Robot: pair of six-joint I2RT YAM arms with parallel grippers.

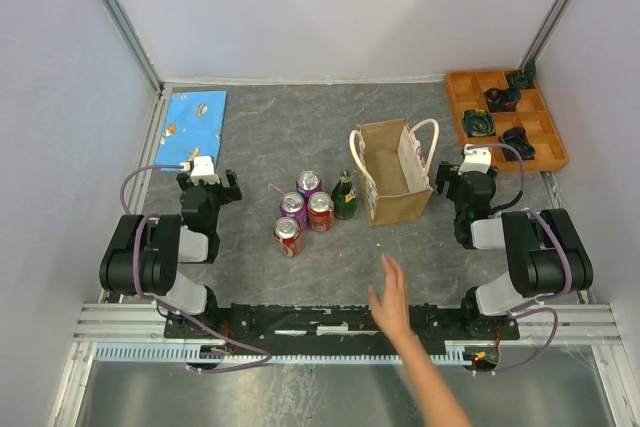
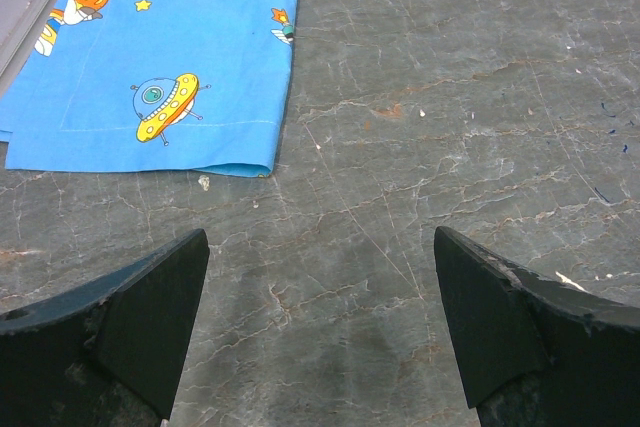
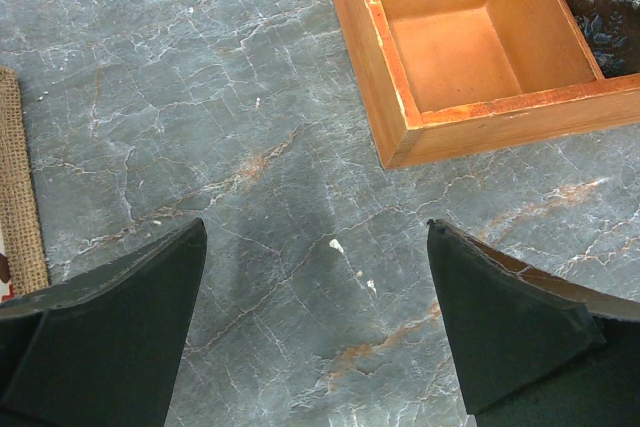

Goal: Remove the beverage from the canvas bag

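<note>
The tan canvas bag (image 1: 392, 175) stands upright right of centre, its white rope handles up; its burlap edge (image 3: 20, 187) shows in the right wrist view. I can see inside it, and no beverage is in it. Just left of the bag stand a green bottle (image 1: 345, 195) and several cans (image 1: 306, 209). My left gripper (image 1: 209, 181) (image 2: 320, 233) is open over bare table, well left of the cans. To the right of the bag, my right gripper (image 1: 465, 175) (image 3: 316, 224) is open with nothing between its fingers.
A blue patterned cloth (image 1: 193, 125) (image 2: 170, 47) lies at the back left. An orange compartment tray (image 1: 505, 117) (image 3: 400, 97) holding dark items sits at the back right. A person's hand (image 1: 392, 297) reaches in over the near edge, in front of the bag.
</note>
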